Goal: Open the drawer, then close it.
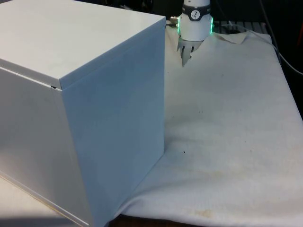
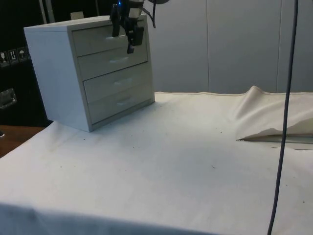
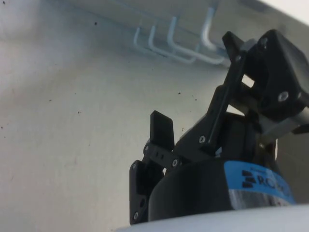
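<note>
A white chest of drawers [image 2: 63, 73] stands at the table's end, with several drawers stacked in its front. All of them look shut, the top drawer [image 2: 95, 41] included. My gripper [image 2: 123, 36] hangs just in front of the top drawer's face, near the chest's upper edge, open and holding nothing. In the front view the chest [image 1: 80, 109] turns its plain back and side to the camera, and my gripper [image 1: 187, 56] pokes out behind its far corner. In the wrist view the black fingers [image 3: 161, 130] spread apart, with the white drawer handles [image 3: 174, 46] lined up beyond them.
The white cloth [image 2: 186, 161] covers the table and is rumpled into a raised fold [image 2: 266, 117] at the far side. A dark cable [image 2: 286, 122] hangs down close to the side camera. Open cloth lies in front of the chest.
</note>
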You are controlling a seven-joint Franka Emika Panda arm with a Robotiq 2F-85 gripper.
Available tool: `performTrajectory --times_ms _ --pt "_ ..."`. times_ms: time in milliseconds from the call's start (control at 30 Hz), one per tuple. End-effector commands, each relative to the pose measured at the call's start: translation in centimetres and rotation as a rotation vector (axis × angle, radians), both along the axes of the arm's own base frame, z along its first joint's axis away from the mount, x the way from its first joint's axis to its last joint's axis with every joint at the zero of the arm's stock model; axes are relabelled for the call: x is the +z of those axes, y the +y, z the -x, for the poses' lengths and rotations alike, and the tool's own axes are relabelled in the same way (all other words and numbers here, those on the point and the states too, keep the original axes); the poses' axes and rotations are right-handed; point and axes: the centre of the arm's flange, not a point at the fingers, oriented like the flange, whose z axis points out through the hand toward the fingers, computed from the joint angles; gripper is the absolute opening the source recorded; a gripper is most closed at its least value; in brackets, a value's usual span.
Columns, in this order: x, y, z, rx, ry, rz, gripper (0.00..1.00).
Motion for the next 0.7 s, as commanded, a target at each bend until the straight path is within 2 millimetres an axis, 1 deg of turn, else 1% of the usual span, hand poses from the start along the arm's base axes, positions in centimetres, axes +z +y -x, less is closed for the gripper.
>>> performTrajectory --times_ms 0,167,667 --pt "-0.1 -0.08 0.27 0.007 -0.009 -0.001 1.0" --pt "-0.63 -0.49 0.38 -0.002 -0.009 -0.003 1.0" --pt "-0.73 -0.87 -0.59 -0.015 -0.003 0.018 1.0"
